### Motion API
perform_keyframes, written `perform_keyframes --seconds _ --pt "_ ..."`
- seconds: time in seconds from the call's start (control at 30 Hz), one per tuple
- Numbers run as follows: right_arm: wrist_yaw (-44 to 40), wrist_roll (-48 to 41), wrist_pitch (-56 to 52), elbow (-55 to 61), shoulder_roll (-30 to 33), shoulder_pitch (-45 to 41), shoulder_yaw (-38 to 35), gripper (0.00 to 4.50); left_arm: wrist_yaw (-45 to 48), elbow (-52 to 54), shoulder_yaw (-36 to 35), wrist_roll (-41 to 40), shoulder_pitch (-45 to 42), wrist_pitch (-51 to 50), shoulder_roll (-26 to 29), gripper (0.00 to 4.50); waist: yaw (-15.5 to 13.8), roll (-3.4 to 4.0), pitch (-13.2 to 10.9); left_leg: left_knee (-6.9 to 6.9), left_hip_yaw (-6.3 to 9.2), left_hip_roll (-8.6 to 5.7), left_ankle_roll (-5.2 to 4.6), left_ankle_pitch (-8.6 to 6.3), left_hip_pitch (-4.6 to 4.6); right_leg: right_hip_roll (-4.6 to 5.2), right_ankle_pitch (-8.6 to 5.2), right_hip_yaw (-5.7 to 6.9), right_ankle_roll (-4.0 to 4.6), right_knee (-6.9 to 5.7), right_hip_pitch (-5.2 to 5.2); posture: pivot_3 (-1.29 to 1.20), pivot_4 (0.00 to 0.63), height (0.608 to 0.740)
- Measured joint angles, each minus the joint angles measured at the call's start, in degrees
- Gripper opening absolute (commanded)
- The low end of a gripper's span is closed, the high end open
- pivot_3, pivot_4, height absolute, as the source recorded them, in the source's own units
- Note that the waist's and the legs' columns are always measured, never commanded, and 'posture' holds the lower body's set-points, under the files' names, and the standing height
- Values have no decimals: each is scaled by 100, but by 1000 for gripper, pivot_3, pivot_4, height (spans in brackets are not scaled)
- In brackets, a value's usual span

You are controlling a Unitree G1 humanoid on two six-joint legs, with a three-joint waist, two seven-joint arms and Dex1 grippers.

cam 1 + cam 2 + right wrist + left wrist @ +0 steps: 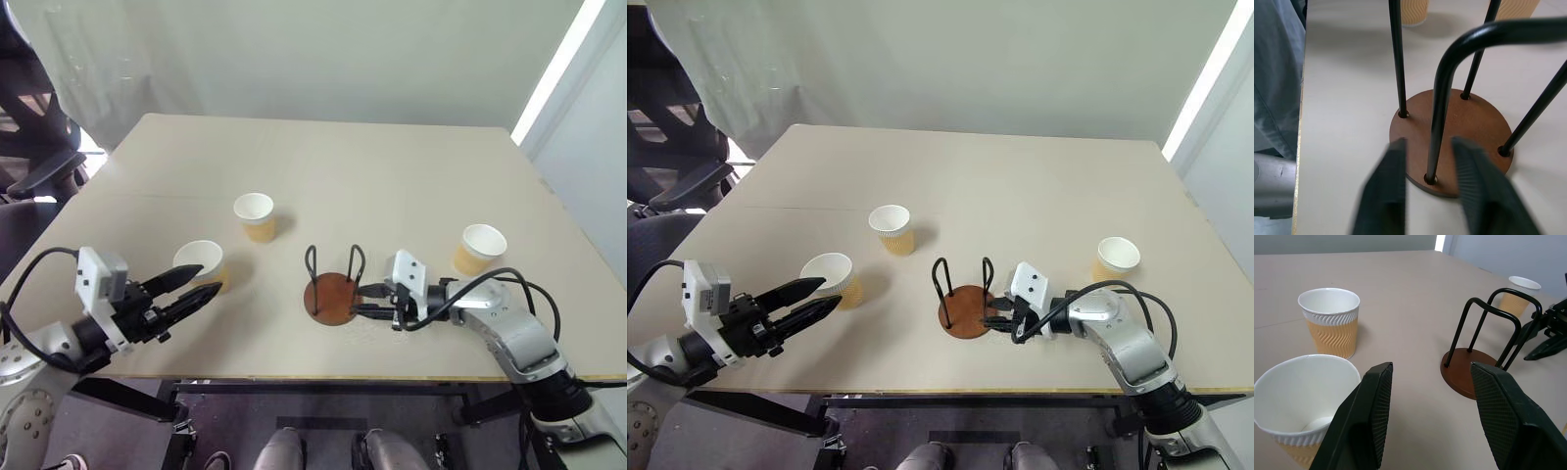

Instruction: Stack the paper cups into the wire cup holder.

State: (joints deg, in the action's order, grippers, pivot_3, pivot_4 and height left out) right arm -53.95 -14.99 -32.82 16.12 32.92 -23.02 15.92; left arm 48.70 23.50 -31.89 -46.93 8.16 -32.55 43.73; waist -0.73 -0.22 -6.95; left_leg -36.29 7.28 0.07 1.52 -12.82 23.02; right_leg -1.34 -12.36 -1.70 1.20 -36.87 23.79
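Spreading across most of the scene is one large beige tabletop (392,166), smooth and matte, with rounded far corners and a faint seam running across it. Its far half lies bare, and open room remains along the right edge.

Two robot arms reach in over the near edge. Near the near left corner, the left gripper (194,284) points toward the middle with its two black, cross-hatched fingers spread wide apart, holding nothing. Near the middle of the near edge, the right gripper (364,300) points leftward at the holder. Its fingers stand narrowly apart on either side of the foot of one wire leg; whether they touch the wire cannot be told.

One wire cup holder (331,299) stands close to the near edge, about midway along it. It has a round, flat, reddish-brown base and two upright loops of thin black wire set into that disc. No cup sits in it.

Three paper cups stand upright and well apart, each tapered, white inside and at the rim, with tan-orange rippled walls. One cup (201,263) stands just beside the left gripper's fingertips. A second cup (256,215) stands farther in, left of centre. The third cup (479,247) stands toward the right edge, beyond the right arm.
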Motion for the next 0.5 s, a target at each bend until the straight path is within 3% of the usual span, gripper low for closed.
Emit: perform_keyframes --seconds 0.2,0.37,0.5 --pt "-14 1 -2 -1 24 -2 0 4482 20 -111 1 14 -16 16 11 2690 0 0 0 1 0 0 -1 -3 1 0 5 0 -14 0 0 0 150 740" --pt "-337 -121 -121 21 553 -16 -74 4482 155 -270 -4 115 -92 43 131 2690 -23 -1 -1 0 1 -1 -1 -4 8 0 1 0 -12 3 1 0 150 740" --pt "-849 -136 -133 64 1631 71 -385 4482 256 -433 -19 129 -212 57 252 2690 -60 -6 -2 -2 1 -3 17 -15 16 0 -4 -1 -9 6 2 0 150 740"
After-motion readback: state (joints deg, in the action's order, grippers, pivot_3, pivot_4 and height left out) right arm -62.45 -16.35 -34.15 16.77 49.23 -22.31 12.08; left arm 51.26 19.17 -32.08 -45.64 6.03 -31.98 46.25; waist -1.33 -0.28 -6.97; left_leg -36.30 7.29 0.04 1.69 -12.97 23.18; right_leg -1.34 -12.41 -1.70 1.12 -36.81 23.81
